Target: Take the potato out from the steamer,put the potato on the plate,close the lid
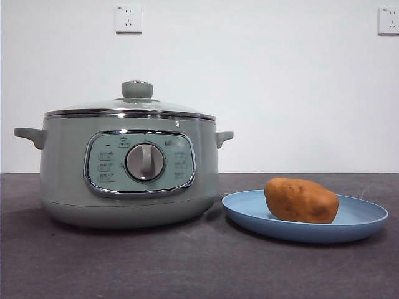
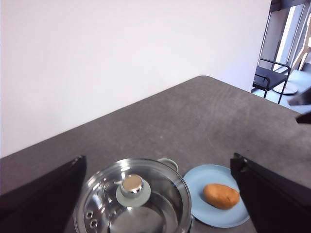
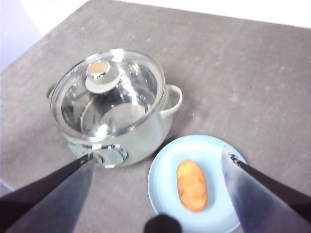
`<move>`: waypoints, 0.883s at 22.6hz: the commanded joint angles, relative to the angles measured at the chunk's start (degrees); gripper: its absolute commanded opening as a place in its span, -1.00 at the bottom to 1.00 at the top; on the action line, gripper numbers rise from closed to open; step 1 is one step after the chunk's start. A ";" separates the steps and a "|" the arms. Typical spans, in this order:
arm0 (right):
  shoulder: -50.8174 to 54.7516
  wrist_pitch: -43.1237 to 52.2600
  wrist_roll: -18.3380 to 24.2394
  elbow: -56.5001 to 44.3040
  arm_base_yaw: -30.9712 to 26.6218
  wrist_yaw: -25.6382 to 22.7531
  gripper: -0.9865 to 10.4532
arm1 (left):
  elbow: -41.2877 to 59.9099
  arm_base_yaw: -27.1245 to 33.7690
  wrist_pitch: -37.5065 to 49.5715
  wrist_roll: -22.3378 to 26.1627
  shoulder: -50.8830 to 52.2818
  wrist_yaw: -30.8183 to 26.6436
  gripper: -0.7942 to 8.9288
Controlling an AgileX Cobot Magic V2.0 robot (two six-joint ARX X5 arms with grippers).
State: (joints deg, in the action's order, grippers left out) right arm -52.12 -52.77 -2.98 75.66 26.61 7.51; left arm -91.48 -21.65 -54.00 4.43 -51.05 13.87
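Potato (image 1: pixel 301 200) lies on plate (image 1: pixel 361 218); lid (image 1: pixel 131 107) covers steamer (image 1: pixel 62 168)

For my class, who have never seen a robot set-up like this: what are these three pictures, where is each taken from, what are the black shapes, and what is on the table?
This is a robot with two arms at a dark grey table. One picture looks level across the table from low down. The other two come from cameras on the arms' wrists, looking down from above.

The black shapes at the bottom of those are each arm's gripping jaws: the left gripper and the right gripper. Both are wide open and hold nothing.

On the table stands a round pale green electric steamer with its domed glass lid on. Beside it, an orange-brown potato lies on a shallow light blue plate.
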 commanded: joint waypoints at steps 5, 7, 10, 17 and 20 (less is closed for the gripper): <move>0.15 0.50 1.75 -0.09 0.07 -0.07 -0.61 | 0.44 -0.11 -4.90 0.55 -1.60 0.39 -0.55; 0.15 0.50 3.76 -0.09 0.07 -0.13 -0.83 | 0.44 -0.11 -5.77 2.25 -2.27 1.44 -0.85; 0.15 0.48 3.89 -0.09 0.07 -0.11 -0.86 | 0.44 -0.11 -6.14 2.29 -2.97 1.62 -0.85; 0.15 0.55 3.87 -0.09 0.07 -0.39 -0.85 | 0.44 -0.11 -6.01 2.25 -4.07 1.44 -0.85; 0.11 1.36 3.74 -0.09 0.07 -0.31 -0.85 | 0.44 -0.11 -6.12 1.73 -4.66 1.29 -0.84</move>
State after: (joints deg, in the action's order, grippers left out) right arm -52.10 -52.14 0.67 75.66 26.61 7.31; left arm -91.37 -21.65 -60.31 5.93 -55.66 15.22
